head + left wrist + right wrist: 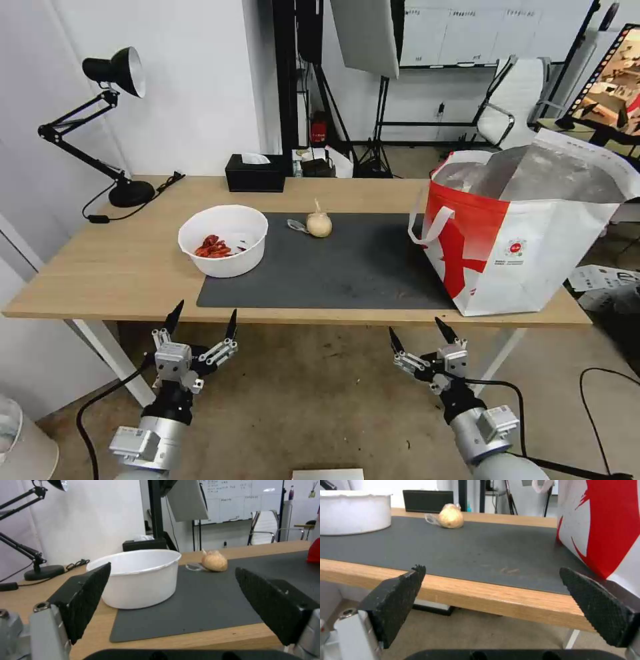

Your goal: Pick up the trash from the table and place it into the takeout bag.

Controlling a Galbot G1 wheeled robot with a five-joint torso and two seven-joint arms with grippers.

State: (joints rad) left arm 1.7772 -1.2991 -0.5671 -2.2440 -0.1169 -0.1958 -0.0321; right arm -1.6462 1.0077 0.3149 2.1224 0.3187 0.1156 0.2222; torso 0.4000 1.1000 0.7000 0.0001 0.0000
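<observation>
— How do the two grippers stand?

— The left gripper, black-fingered on a silver wrist, hangs off the near edge of the long light-wood table, its jaws spread wide with nothing between them and touching nothing. The right gripper hangs off the same edge farther right, equally wide and empty.

— What lies beyond the left one?

— The white round bowl with red shells in it, straddling the left border of the dark grey rectangular mat. In the left wrist view the bowl's wall hides its contents.

— And the rest of the trash?

— A beige bulb-shaped lump sits near the far edge of the mat, with a small clear scrap just beside it on the left; I cannot make out what that scrap is.

— Where is the bag?

— The large white takeout bag with a red panel and silver foil lining stands at the right end of the table, mouth open, its base overlapping the mat's right edge. Its inside is mostly hidden. In the right wrist view its side is cut off.

— Anything behind?

— A black tissue box at the far edge and a black desk lamp at far left.
</observation>
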